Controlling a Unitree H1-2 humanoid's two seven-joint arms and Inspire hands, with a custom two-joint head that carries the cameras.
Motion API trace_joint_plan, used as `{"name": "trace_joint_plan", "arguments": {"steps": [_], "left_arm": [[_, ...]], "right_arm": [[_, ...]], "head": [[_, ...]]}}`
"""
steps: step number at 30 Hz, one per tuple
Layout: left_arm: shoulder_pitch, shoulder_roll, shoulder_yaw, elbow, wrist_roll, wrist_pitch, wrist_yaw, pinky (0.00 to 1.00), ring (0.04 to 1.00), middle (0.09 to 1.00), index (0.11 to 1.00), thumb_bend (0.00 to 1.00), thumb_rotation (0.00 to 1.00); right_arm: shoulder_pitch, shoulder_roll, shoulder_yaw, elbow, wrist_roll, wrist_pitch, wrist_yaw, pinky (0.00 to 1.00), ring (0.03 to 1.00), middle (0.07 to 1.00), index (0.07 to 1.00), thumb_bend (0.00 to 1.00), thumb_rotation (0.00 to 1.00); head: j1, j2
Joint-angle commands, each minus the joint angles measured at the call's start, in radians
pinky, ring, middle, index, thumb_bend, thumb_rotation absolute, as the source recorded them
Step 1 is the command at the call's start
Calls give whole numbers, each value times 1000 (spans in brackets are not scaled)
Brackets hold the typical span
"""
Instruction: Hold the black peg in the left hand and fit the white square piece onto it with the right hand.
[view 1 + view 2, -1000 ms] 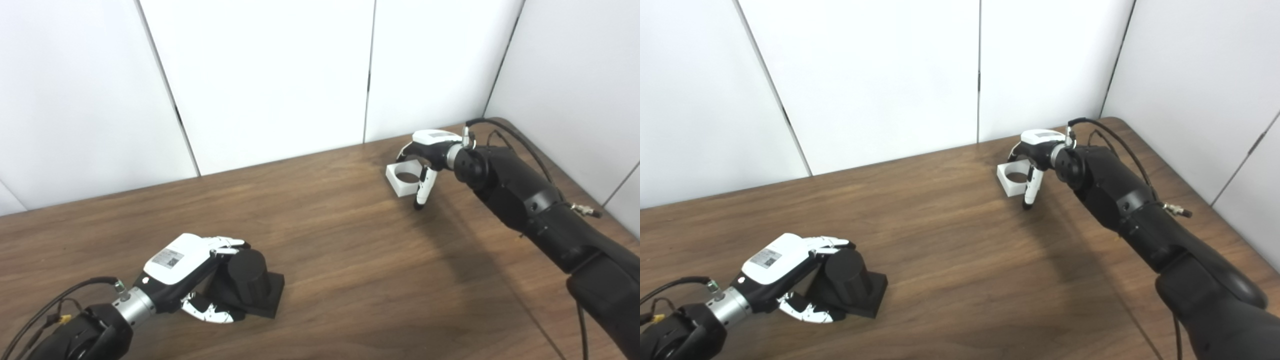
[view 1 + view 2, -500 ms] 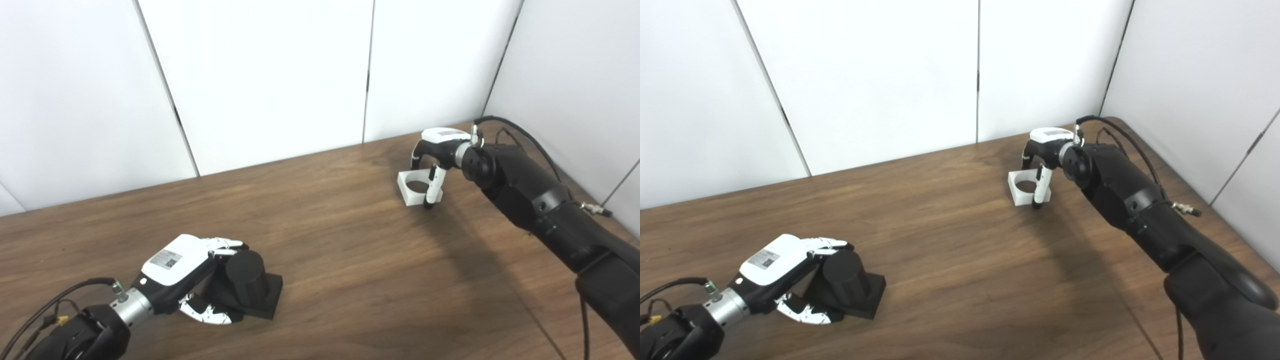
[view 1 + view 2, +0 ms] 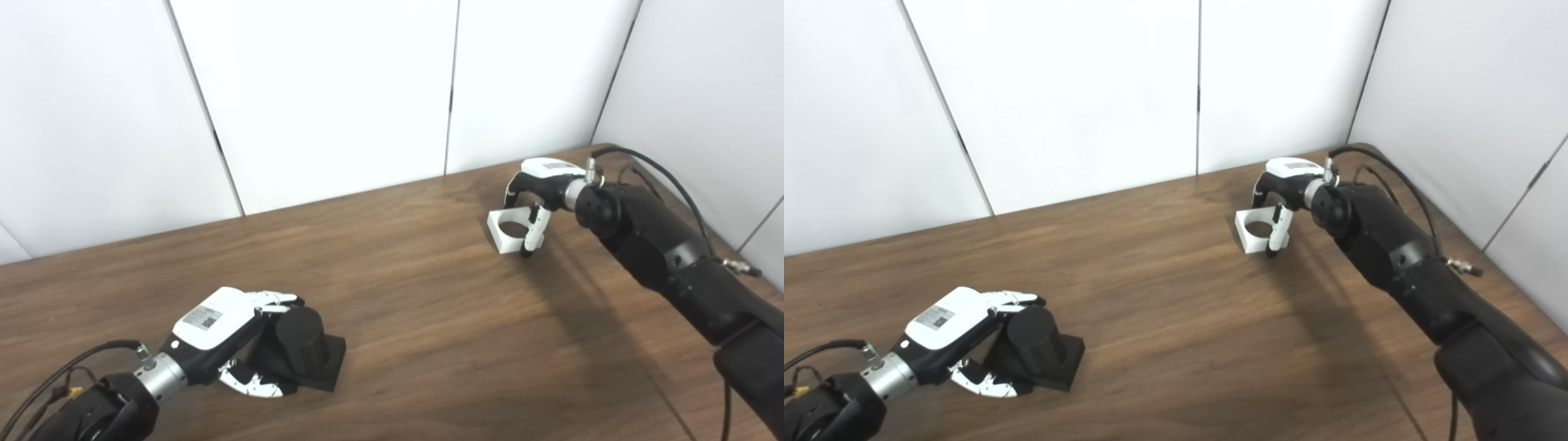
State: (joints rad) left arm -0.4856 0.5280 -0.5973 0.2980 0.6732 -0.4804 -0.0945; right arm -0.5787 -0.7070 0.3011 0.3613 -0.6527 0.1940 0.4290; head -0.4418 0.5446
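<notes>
Since 1 s ago my right hand [image 3: 539,184] has shifted a bit to the right w/ the white square piece [image 3: 511,226], which slid along the table [image 3: 429,306] and turned a little; my left hand [image 3: 229,337] hasn't budged. Right hand now: fingers curled down over the piece, thumb [image 3: 531,229] pressed against its near right side, other fingers behind the far edge, so it's closed on the piece, though the piece sits flat on the wood, not lifted. Round hole in the piece faces up, just left of my thumb. Left hand: wrapped round the black peg [image 3: 300,337], fingers over the far side of the cylinder, thumb at the near side by the square base. Peg stands upright, base on the table, to the right of my left palm. Peg & piece are well apart, each at its own hand.
</notes>
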Motion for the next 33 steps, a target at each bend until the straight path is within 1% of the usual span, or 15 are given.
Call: {"name": "trace_joint_plan", "arguments": {"steps": [1, 2, 3, 7, 9, 10, 12, 13, 15, 16, 18, 24, 28, 30, 33], "left_arm": [[25, 49, -21, 26, 66, 15, -75, 750, 845, 860, 609, 987, 35], [24, 49, -22, 27, 66, 14, -75, 749, 844, 859, 608, 988, 34], [24, 48, -23, 29, 67, 14, -74, 748, 844, 859, 609, 987, 35], [21, 33, -24, 44, 84, 18, -63, 746, 844, 857, 600, 996, 48], [18, 24, -28, 57, 86, 20, -67, 764, 856, 866, 603, 980, 67], [16, 19, -32, 64, 85, 18, -62, 769, 860, 869, 603, 973, 77], [13, 10, -39, 78, 88, 14, -46, 761, 861, 874, 599, 966, 94], [11, 6, -41, 83, 91, 14, -45, 762, 865, 879, 598, 963, 103], [8, -2, -42, 82, 96, 23, -55, 772, 878, 890, 603, 952, 121], [6, -7, -42, 76, 97, 35, -67, 782, 884, 897, 608, 946, 127], [3, -16, -42, 67, 99, 55, -84, 787, 888, 901, 610, 943, 132], [-15, -47, -48, 80, 132, 68, -77, 785, 894, 905, 612, 931, 178], [-25, -70, -49, 99, 146, 72, -62, 785, 893, 904, 607, 931, 217], [-28, -76, -51, 99, 158, 85, -66, 796, 903, 912, 610, 924, 238], [-28, -84, -50, 97, 166, 92, -61, 795, 903, 910, 606, 935, 236]], "right_arm": [[-39, -19, -30, -50, 14, -31, -31, 885, 866, 789, 477, 521, 129], [-37, -19, -33, -62, 17, -33, -31, 882, 865, 790, 477, 520, 129], [-35, -19, -37, -72, 21, -37, -31, 880, 863, 790, 477, 520, 128], [-25, -28, -55, -112, 46, -71, -29, 892, 865, 787, 478, 520, 129], [-22, -34, -61, -140, 52, -75, -16, 895, 870, 789, 479, 520, 129], [-22, -37, -63, -154, 54, -74, -9, 894, 872, 790, 479, 520, 129], [-21, -41, -65, -186, 60, -80, 4, 884, 868, 787, 480, 521, 129], [-21, -44, -65, -200, 63, -83, 11, 889, 871, 788, 480, 521, 129], [-22, -46, -65, -227, 69, -84, 26, 903, 878, 792, 481, 522, 129], [-24, -47, -65, -244, 72, -82, 37, 913, 885, 795, 481, 522, 129], [-28, -48, -65, -269, 79, -80, 58, 920, 892, 799, 481, 522, 128], [-41, -49, -69, -335, 118, -121, 104, 917, 890, 800, 481, 522, 129], [-46, -42, -73, -386, 157, -163, 125, 891, 878, 796, 480, 521, 128], [-49, -30, -74, -404, 177, -186, 125, 868, 866, 790, 479, 520, 127], [-57, -17, -68, -428, 189, -200, 135, 834, 855, 784, 479, 520, 127]], "head": [[-1, 1], [22, 8], [27, 9], [117, 29], [156, 36], [193, 43], [221, 49], [248, 55], [283, 67], [318, 77], [353, 87], [474, 118], [522, 125], [525, 127], [520, 130]]}}
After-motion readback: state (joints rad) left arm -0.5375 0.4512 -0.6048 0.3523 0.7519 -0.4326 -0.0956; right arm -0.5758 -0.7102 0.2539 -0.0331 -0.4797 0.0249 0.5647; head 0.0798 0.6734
